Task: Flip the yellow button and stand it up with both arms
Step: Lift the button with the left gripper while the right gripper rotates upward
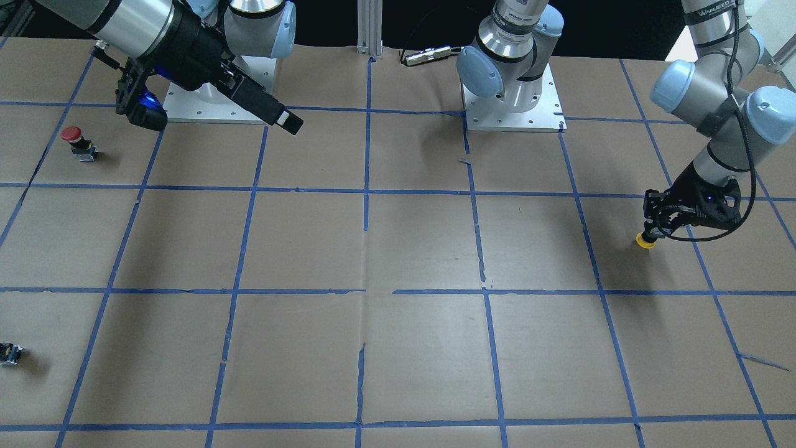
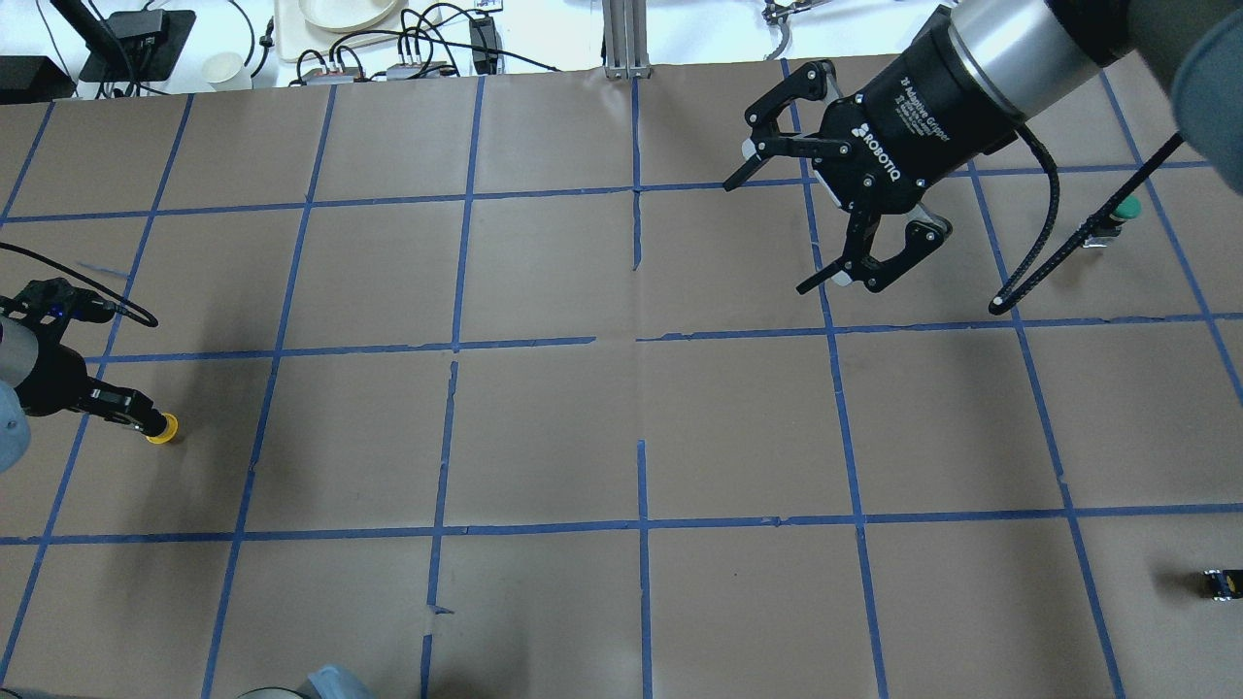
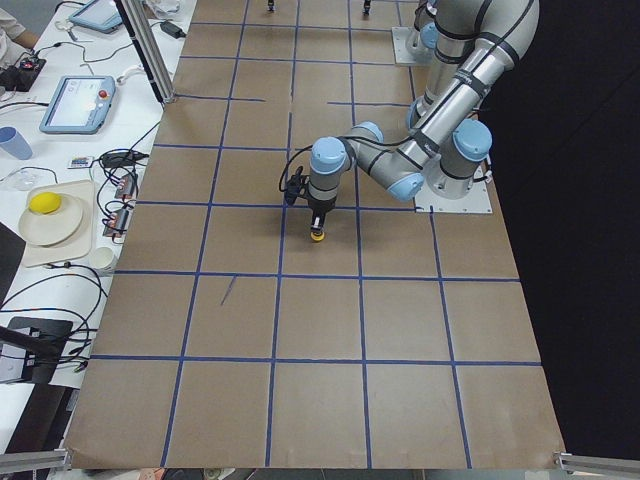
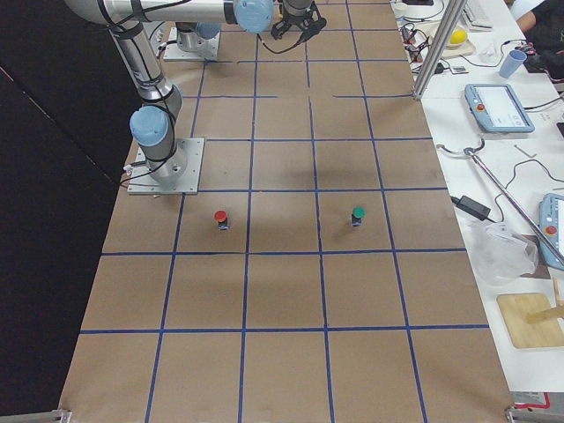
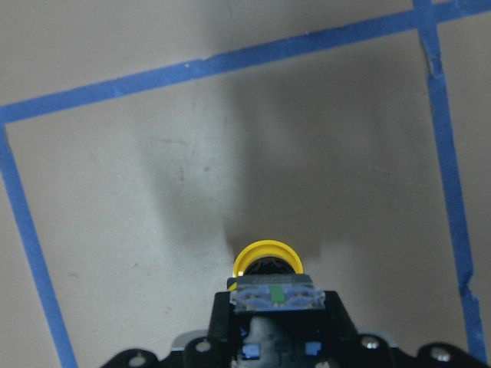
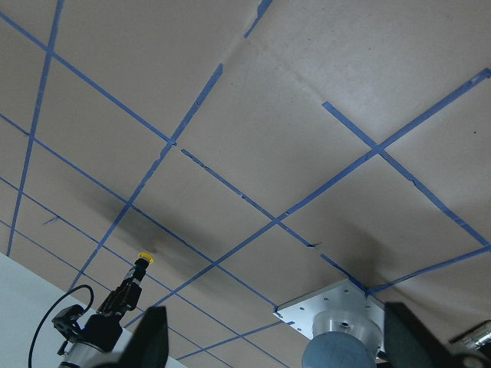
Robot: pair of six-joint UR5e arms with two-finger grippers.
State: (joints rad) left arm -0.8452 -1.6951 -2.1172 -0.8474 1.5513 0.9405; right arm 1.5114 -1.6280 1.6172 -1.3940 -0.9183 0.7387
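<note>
Left gripper (image 1: 650, 233): closed on the yellow button (image 1: 645, 242), pinching the contact block (image 5: 276, 296). The cap (image 5: 266, 256) points down at the table (image 2: 641, 417). Whether the cap touches the paper or hangs just above it cannot be told. On the overhead view the button sits at about 9 o'clock, close to the picture's left edge.

Right gripper (image 2: 772, 233): jaws wide apart, empty, held high at about 1 o'clock, well apart from the button.

Risks as judged from here:
- Letting go now probably leaves the button on its rounded cap. It would likely tip and roll, ending on its side and not standing.
- The fingers cover most of the contact block, so only the neck and cap are free for a second grip. With so little to hold, the right fingers could strike the left ones or knock the button askew in the pinch.
- A shallow hold on the block may slip if the arm swings fast towards a meeting point.
- Pushing further down would press the cap into the table and twist the button in the grip.
- The right arm has a long crossing to make. The red button (image 1: 73, 138) at 3 o'clock lies on that arm's side, a candidate for a wrong pick.
</note>
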